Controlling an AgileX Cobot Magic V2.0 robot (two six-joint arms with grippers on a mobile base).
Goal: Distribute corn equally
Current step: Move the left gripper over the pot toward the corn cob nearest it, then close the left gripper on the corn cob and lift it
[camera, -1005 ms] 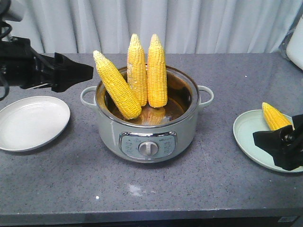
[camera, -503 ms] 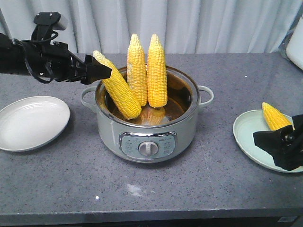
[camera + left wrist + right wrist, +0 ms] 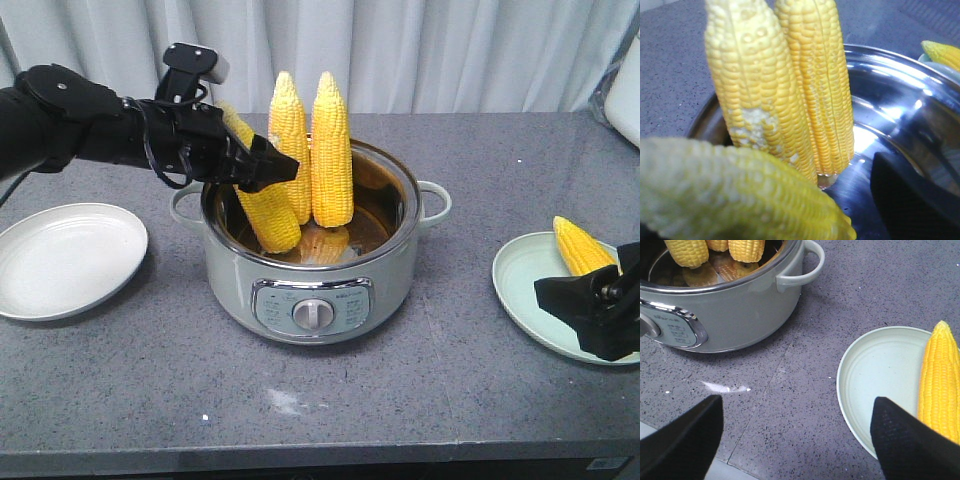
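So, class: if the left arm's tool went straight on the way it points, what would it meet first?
Probably the upright yellow corn cob with whitish patches, standing in the pale green metal cooking pot just beyond the left tool. The leaning yellow cob lies right at the tool. Depth is unclear.

Grey speckled tabletop [image 3: 480,180]: electric pot [image 3: 310,290] at centre, white plate [image 3: 65,260] left, pale green plate [image 3: 525,275] right, well apart.

Bright even light, soft shadows, glare inside the pot [image 3: 900,107], nearest cob [image 3: 740,190] out of focus.
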